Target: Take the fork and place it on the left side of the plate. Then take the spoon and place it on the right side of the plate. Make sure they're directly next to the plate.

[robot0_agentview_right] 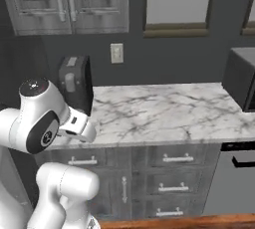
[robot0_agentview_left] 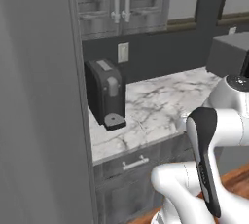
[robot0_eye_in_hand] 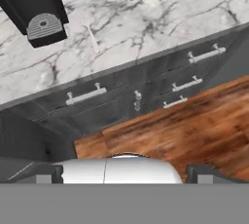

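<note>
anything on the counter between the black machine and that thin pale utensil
No. In the hand view, bare marble counter separates the black boxy coffee machine from the slim pale utensil lying just beside its grille base.

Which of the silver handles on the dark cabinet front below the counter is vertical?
The middle handle on the cabinet front, left of the stacked drawers. It stands upright, while the other handles all lie horizontal.

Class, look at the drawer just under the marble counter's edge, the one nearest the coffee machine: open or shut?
Shut. The drawer sits flush with its neighbours below the counter, its handle level and no gap showing.
</note>
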Available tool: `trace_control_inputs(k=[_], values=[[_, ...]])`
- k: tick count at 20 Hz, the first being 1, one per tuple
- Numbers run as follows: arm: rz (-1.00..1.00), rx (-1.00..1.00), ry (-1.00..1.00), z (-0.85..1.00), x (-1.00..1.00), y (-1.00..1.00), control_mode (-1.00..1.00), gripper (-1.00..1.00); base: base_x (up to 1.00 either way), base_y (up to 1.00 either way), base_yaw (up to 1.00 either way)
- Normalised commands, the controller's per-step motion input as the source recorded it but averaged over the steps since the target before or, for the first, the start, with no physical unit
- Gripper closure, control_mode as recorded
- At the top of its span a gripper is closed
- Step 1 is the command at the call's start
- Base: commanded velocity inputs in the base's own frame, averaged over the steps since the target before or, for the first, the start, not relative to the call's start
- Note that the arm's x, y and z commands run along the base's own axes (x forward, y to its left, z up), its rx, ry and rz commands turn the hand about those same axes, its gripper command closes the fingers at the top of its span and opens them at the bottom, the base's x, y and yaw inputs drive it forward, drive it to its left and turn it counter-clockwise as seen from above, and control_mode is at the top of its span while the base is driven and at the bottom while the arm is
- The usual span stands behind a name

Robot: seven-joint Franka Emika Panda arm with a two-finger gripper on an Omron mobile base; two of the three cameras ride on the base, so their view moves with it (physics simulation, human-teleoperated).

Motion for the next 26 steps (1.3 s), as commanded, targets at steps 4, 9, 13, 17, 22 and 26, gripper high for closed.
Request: trace_control_inputs(k=[4,9,13,17,22,26], values=[[0.00,0.00,0.00,0.00,0.00,0.00,1.00,-1.00,0.73,-0.37,0.40],[0.00,0.00,0.00,0.00,0.00,0.00,1.00,-1.00,0.85,-0.18,0.43],[0.00,0.00,0.00,0.00,0.00,0.00,1.00,-1.00,0.68,-0.02,0.40],[0.08,0.00,0.01,-0.21,0.07,0.00,-1.00,-1.00,0.31,0.00,0.26],[0.30,0.00,0.01,-0.85,0.28,0.00,-1.00,-1.00,0.00,0.00,0.00],[0.24,0.00,0.01,-0.74,0.38,0.00,-1.00,-1.00,0.00,0.00,0.00]])
